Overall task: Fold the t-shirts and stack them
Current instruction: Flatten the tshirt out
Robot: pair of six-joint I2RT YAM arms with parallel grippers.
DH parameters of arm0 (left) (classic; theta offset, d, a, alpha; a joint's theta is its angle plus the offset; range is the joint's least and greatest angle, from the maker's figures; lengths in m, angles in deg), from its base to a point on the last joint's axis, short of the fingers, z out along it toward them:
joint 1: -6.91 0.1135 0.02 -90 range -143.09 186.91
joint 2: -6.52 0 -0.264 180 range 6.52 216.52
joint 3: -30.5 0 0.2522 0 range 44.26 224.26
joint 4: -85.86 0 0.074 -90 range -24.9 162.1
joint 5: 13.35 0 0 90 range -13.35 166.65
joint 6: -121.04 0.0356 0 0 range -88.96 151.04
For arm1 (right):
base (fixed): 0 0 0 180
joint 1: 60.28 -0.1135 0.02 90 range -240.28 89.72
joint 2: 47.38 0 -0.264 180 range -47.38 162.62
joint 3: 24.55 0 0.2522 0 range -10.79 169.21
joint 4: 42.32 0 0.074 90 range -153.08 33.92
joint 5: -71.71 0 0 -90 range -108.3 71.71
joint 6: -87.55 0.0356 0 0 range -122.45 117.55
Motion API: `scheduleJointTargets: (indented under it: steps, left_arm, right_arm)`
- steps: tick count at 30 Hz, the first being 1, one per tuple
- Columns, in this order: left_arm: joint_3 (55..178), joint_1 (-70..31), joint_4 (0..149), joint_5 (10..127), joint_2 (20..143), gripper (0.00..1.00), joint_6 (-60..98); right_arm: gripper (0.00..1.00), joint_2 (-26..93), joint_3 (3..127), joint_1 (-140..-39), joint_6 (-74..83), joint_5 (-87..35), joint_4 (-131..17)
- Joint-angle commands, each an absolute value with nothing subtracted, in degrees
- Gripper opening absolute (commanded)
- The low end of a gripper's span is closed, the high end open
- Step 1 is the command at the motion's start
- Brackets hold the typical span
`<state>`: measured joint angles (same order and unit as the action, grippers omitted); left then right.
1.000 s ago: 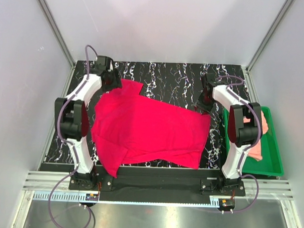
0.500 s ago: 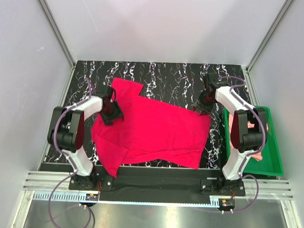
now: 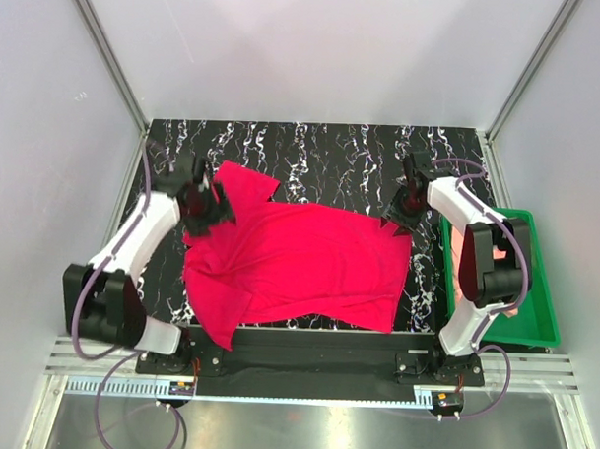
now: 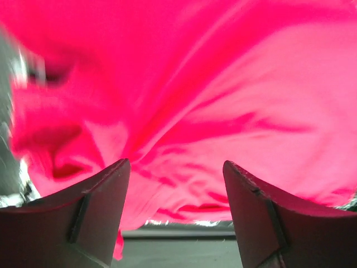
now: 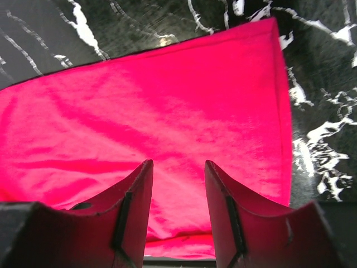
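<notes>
Compared with a second ago, the left claw [image 3: 204, 201] is drawn back from beyond the far-left sleeve of the crimson t-shirt [image 3: 299, 264] to the shoulder edge beside that sleeve, its arm now swung out wide of the shirt's left side; the right claw [image 3: 403, 216] is brought from just beyond the shirt's far-right corner to over that corner. The shirt itself is little moved; it lies spread but creased on the tabletop [image 3: 322, 151]. Only the far-right corner is therefore judged to be lined up for a grasp, with no fold yet made. The salmon-pink t-shirt [image 3: 459, 252] is left in the green tray [image 3: 540, 302] to the right of the crimson shirt, mostly hidden behind the right arm.

Neither claw's opening can be read from overhead; it is settled by the wrist views (the left one is blurred). The left fingers [image 4: 95, 218] are held wide apart, with bunched red cloth beyond them and nothing between; the right fingers [image 5: 134, 223] are parted more narrowly above flat cloth near the shirt's corner, with nothing pinched. The tray and the pink shirt are shown only from overhead.
</notes>
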<state>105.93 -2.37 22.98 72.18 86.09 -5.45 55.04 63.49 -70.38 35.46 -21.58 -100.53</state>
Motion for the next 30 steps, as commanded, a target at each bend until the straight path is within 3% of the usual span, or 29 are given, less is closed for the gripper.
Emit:
scheduleJointTargets:
  steps: [1, 5, 13, 19, 30]
  left_arm:
    - [120.5, 2.0, 26.7, 72.5, 93.4, 0.73, 5.4]
    - [140.9, 5.4, 29.4, 65.7, 110.0, 0.58, 14.7]
    - [168.5, 9.0, 30.2, 59.4, 135.2, 0.53, 26.3]
    - [161.6, 8.1, 45.5, 62.2, 136.8, 0.55, 28.7]
    - [167.9, 5.2, 40.5, 74.8, 144.9, 0.55, 29.5]
  right_arm:
    - [0.50, 52.7, 64.7, -70.1, 36.9, -23.9, -101.1]
    - [0.49, 53.9, 67.3, -69.7, 38.5, -26.1, -102.7]
    - [0.49, 55.4, 72.3, -69.7, 38.2, -26.9, -106.1]
    - [0.49, 54.2, 71.2, -69.2, 36.8, -25.8, -107.5]
    - [0.49, 54.7, 69.4, -67.4, 36.7, -26.8, -106.4]
